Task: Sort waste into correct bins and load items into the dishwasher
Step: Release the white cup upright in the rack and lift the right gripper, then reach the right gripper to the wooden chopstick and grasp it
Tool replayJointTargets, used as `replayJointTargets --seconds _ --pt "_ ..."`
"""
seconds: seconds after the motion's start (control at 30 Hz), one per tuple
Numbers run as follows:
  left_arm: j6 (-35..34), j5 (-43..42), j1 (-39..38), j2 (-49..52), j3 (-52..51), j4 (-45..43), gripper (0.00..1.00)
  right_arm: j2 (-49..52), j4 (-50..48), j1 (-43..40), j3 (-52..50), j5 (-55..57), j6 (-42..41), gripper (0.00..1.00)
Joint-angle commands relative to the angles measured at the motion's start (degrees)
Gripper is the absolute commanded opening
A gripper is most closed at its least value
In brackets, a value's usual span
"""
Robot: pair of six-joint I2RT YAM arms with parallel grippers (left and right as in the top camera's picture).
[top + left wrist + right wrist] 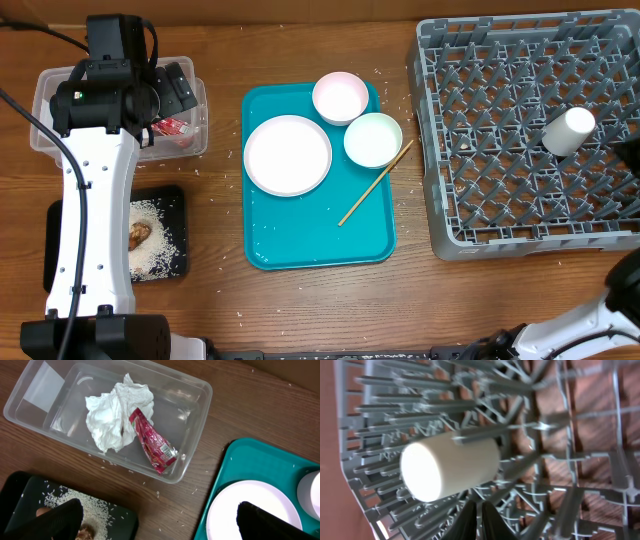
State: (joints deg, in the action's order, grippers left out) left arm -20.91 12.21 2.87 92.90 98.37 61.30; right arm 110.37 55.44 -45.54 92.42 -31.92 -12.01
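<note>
**While the cup lies in the rack, both grippers hold nothing**

Since the right gripper (479,512) has its fingers pinched together with nothing between them, it counts as clenched and empty. Just beyond its fingertips, not touching them, the white cup (450,467) lies on its side across the upright pegs of the grey dish rack (580,425). The closed base faces the wrist camera. From overhead the cup (568,130) sits toward the rack's right side.

The left gripper (162,520) is spread wide and released, holding nothing. Ahead of its fingertips sits the clear tub (197,390). Inside the tub a crumpled white napkin (112,417) lies with the red foil wrapper (152,445) leaning against it, the two touching. In the wrist view one finger shows against the black tray (22,497), which is speckled with rice. The other finger shows against the white plate (250,497).

The brown lump (138,235) rests on the rice in the black tray, back toward the left arm's base from the gripper.

To the gripper's plate side lies the teal tray (300,240). It carries the plate, a pink bowl (341,97) and a green bowl (373,139), the two bowls just beside each other. A thin tan stick (375,183) lies slanted over the tray's edge, beside the green bowl. Rice grains dot the table around the bins.
</note>
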Motion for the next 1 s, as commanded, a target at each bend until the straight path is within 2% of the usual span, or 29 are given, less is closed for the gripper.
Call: replayJointTargets --seconds 0.0,0.13,0.17,0.23,0.27,0.4,0.5,0.67,0.73,0.77,0.8,0.83,0.97 --pt "-0.5 -0.2 0.1 -0.3 0.8 0.0 1.00 -7.4 -1.8 3.6 0.0 2.7 -0.1 0.13" --pt "-0.5 -0.2 0.1 -0.3 0.8 0.0 1.00 -8.5 -3.8 8.9 -0.1 10.0 -0.1 0.31" --pt "-0.5 -0.2 0.1 -0.3 0.8 0.0 1.00 -8.3 -4.0 10.3 -0.1 12.7 -0.3 0.32" --pt "-0.5 -0.2 0.1 -0.3 0.8 0.0 1.00 -7.9 -3.9 13.3 -0.1 18.2 -0.3 0.30" --pt "-0.5 -0.2 0.1 -0.3 0.8 0.0 1.00 -7.6 -3.7 15.0 -0.1 20.2 -0.3 0.25" --pt "-0.5 -0.2 0.1 -0.3 0.8 0.0 1.00 -7.8 -3.3 21.4 -0.1 21.2 -0.4 0.20" --pt "-0.5 -0.2 0.1 -0.3 0.8 0.0 1.00 -8.5 -1.9 28.7 -0.1 21.5 -3.9 0.19" --pt "-0.5 -0.2 0.1 -0.3 0.8 0.0 1.00 -8.6 3.6 39.7 -0.1 21.4 -9.8 0.24" --pt "-0.5 -0.2 0.1 -0.3 0.8 0.0 1.00 -8.6 6.4 43.5 -0.1 21.4 -11.8 0.31" --pt "-0.5 -0.2 0.1 -0.3 0.8 0.0 1.00 -8.6 8.0 45.7 -0.1 21.4 -12.5 0.37" --pt "-0.5 -0.2 0.1 -0.3 0.8 0.0 1.00 -8.6 9.1 47.7 -0.2 21.4 -13.3 0.60" --pt "-0.5 -0.2 0.1 -0.3 0.8 0.0 1.00 -8.6 9.8 49.6 -0.2 21.4 -13.8 1.00" --pt "-0.5 -0.2 0.1 -0.3 0.8 0.0 1.00 -8.6 11.0 57.2 -1.6 21.4 -15.5 1.00"
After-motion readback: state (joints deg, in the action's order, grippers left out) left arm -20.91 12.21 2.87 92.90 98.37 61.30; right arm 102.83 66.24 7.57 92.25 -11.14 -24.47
